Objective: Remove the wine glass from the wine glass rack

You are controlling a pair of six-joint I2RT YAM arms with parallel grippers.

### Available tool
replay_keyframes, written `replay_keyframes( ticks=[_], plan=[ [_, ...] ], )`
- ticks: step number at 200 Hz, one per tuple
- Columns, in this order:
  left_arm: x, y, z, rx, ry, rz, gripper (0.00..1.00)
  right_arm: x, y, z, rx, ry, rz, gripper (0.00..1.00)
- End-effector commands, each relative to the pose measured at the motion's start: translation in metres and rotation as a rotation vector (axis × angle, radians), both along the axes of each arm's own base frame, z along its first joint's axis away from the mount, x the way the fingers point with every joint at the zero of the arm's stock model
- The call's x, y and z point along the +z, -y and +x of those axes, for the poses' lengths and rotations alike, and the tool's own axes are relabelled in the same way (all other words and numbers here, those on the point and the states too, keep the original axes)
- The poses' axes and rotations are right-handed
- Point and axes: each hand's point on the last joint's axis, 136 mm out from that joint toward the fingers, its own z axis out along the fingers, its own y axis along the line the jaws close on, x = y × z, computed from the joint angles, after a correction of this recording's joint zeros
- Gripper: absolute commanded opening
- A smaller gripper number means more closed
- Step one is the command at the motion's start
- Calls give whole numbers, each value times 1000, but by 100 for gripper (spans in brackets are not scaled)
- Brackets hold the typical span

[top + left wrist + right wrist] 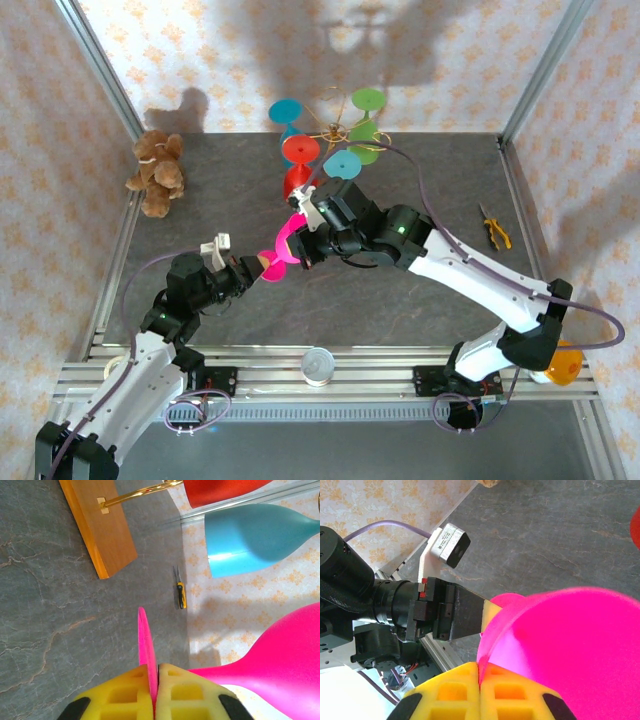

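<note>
A pink wine glass (283, 245) is held clear of the rack, lying sideways over the table between my two grippers. My left gripper (262, 266) is shut on its thin round foot (145, 640), the yellow pads (172, 690) pinching the disc edge-on. Its bowl (570, 640) is clamped at the rim by my shut right gripper (480, 667), which comes in from the right (300, 225). Behind them the gold wire wine glass rack (335, 130) stands on its brown wooden base (97, 527). Blue, red, green and teal glasses (343, 163) still hang on it.
A brown teddy bear (156, 172) sits at the table's left edge. Yellow-handled pliers (494, 228) lie at the right. A tape roll (319, 366) rests on the front rail, with an orange object (562, 365) by the right arm's base. Metal frame posts flank the table.
</note>
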Motion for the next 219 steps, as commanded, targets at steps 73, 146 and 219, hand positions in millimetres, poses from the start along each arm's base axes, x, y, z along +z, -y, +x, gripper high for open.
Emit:
replay_keyframes(
  ticks=[73,146,219],
  plan=[
    [17,-8,4,50,52,13,53,-30,12,12,-120,-34,-56,0],
    [6,-36,1,106,18,310,56,-88,68,15,-322,-68,-249,0],
    [18,-30,24,82,62,361,56,-107,145,23,-546,-150,-241,0]
  ],
)
